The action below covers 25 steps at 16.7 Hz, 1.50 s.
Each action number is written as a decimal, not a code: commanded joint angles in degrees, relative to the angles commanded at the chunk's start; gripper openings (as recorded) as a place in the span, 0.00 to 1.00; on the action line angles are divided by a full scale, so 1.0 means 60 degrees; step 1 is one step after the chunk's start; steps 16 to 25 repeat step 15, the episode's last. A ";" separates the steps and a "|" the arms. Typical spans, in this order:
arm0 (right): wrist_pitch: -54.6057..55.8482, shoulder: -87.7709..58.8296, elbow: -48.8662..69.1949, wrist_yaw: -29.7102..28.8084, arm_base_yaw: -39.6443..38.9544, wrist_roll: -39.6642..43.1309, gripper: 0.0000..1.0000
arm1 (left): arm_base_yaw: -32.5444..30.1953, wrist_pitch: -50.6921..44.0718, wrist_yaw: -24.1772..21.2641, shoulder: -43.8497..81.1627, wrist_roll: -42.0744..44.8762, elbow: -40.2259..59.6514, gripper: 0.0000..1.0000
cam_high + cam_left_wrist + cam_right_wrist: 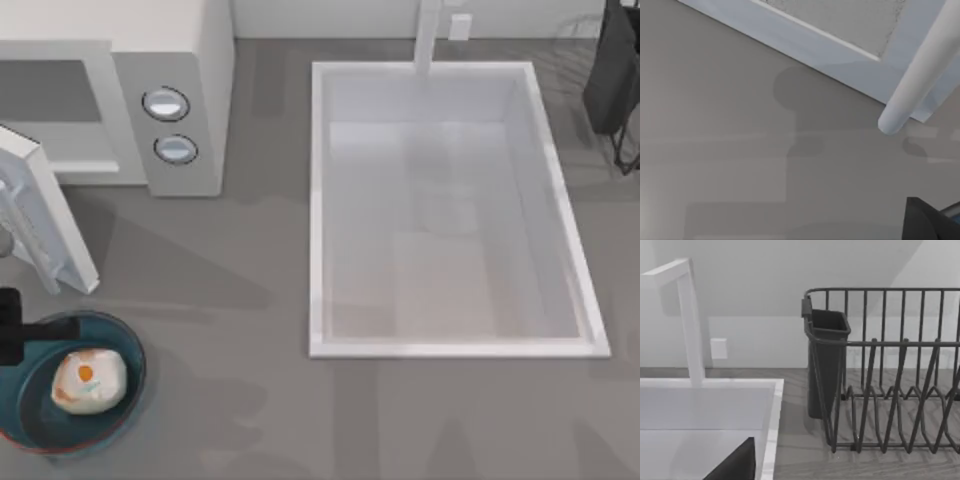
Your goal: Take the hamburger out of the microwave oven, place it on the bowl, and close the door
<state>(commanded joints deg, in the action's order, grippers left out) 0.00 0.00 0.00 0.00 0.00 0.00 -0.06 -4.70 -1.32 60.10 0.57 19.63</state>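
grey counter (pixel 260 400) holds white sink (pixel 318 200), microwave oven (pixel 205 60), bowl (pixel 25 395).

The left gripper (pixel 12 325), seen from above at the table's left edge, is matte black and blocky, with a straight dark bar-like finger. In the left wrist view, a dark charcoal angular piece sits beside a short grey metallic stub.
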 joint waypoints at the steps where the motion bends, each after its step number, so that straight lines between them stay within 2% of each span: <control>1: 0.0000 0.0000 0.0000 0.0000 0.0000 0.0000 1.00 | -0.0001 0.0014 0.0000 0.0025 0.0000 0.0019 0.00; 4: 0.0000 0.0000 0.0000 0.0000 0.0000 0.0000 1.00 | -0.0018 0.0338 0.0005 0.0707 -0.0001 0.0498 0.00; 12: 0.0000 0.0000 0.0000 0.0000 0.0000 0.0000 1.00 | -0.0098 0.1875 0.0034 0.4613 -0.0008 0.2647 0.00; 25: 0.0000 0.0000 0.0000 0.0000 0.0000 0.0000 1.00 | -0.0106 0.2031 0.0037 0.4894 -0.0008 0.2864 0.00</control>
